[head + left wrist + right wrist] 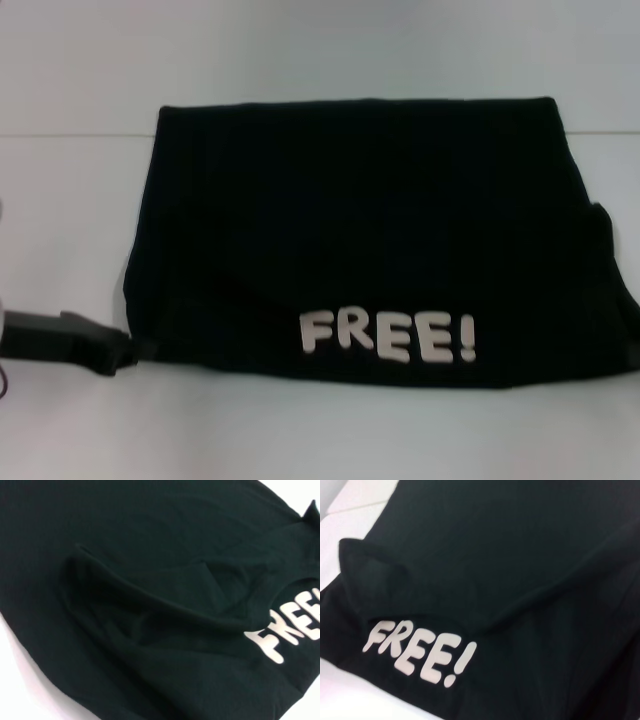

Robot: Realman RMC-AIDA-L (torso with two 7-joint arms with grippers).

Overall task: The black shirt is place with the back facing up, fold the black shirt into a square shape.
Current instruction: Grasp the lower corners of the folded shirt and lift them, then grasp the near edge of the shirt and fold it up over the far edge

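Left end effector [120,352] beside folded black shirt [360,220].

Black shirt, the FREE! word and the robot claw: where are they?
black shirt [360,200]: head view, plain upper cloth.
FREE! lettering [388,337]: head view, middle letters.
left claw [135,351]: head view, tip at the shirt's near left edge.

"FREE!" is printed in white block letters on the black shirt [350,230], along its near edge.
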